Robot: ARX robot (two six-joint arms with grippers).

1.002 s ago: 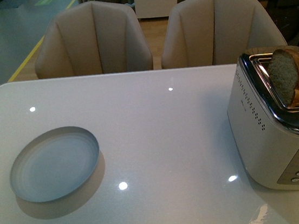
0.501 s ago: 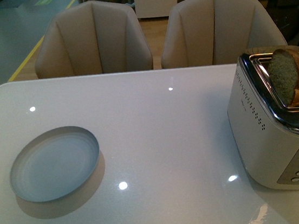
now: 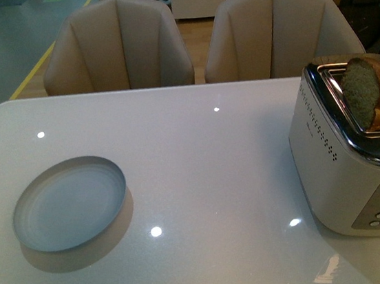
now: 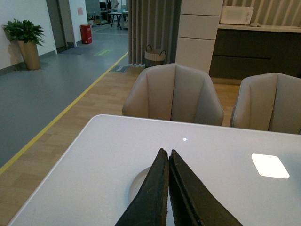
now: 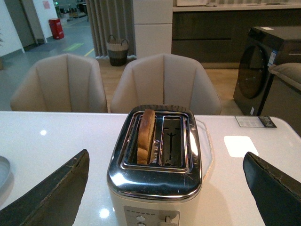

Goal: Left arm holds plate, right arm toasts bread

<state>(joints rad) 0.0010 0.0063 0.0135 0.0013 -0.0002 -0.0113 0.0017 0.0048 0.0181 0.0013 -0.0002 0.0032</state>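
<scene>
Left gripper (image 4: pixel 168 155): your fingers are pressed together, empty, raised over the table with the plate (image 4: pixel 139 182) just beyond and below the tips.
Right gripper (image 5: pixel 164 186): spread wide, holding nothing, either side of the toaster (image 5: pixel 157 165).
Bread (image 5: pixel 146 135): upright in one toaster slot, seemingly the one nearer the plate.
Plate position: well apart from the toaster on the white table (image 3: pixel 205 154).
Beyond: two beige chairs (image 3: pixel 116 47).

The front view is dim and slightly soft, with a bluish cast. Small ceiling-light reflections dot the glossy white table (image 3: pixel 202 182), and the round pale blue-grey plate (image 3: pixel 69 204) throws a soft shadow toward the camera. Both wrist views are brighter and sharper; a square glare patch lies on the tabletop, and the chrome-topped silver toaster (image 5: pixel 157 165) shines.
</scene>
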